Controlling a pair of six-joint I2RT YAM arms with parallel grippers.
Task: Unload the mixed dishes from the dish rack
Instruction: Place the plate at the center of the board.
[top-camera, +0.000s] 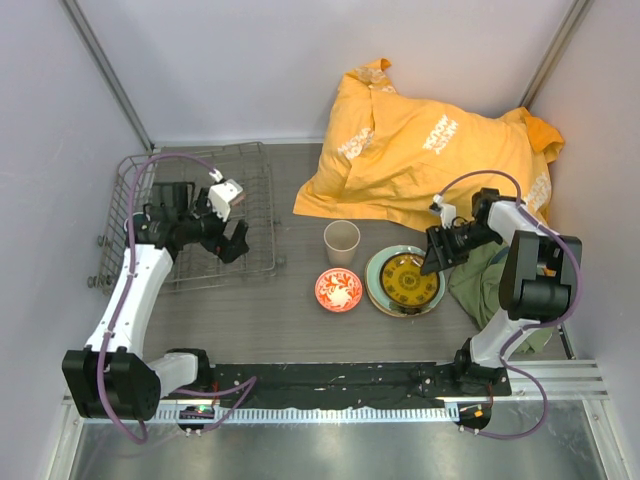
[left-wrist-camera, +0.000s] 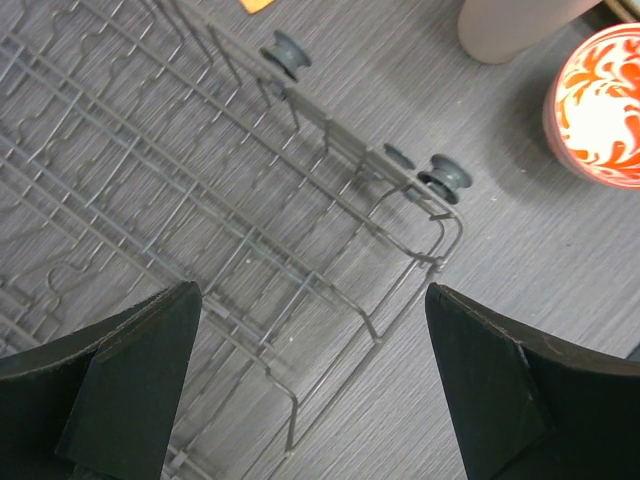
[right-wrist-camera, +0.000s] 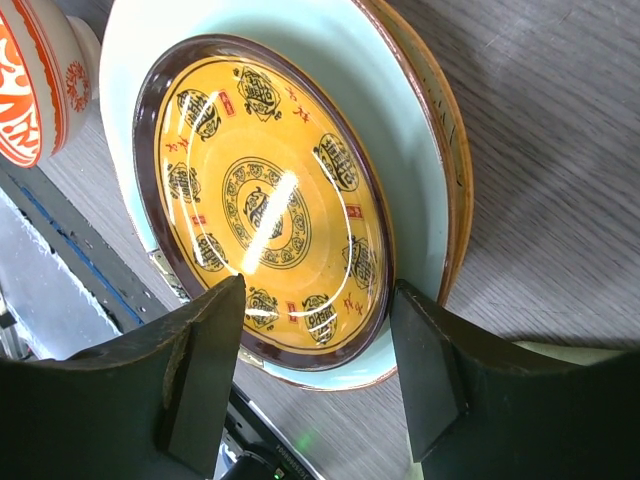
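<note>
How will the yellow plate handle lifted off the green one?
The yellow plate looks glazed; its glare streaks suggest slippery. It nests low inside the green plate, so an edge grip seems hard. Probably rigid ceramic, could chip.

Probably lab: plain-walled robot booth (top-camera: 300, 60)

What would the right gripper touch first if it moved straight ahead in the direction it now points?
Probably the small round yellow plate with dark patterns, which sits inside the larger pale green plate. The open right gripper frames it in the right wrist view; how far away is unclear.
</note>
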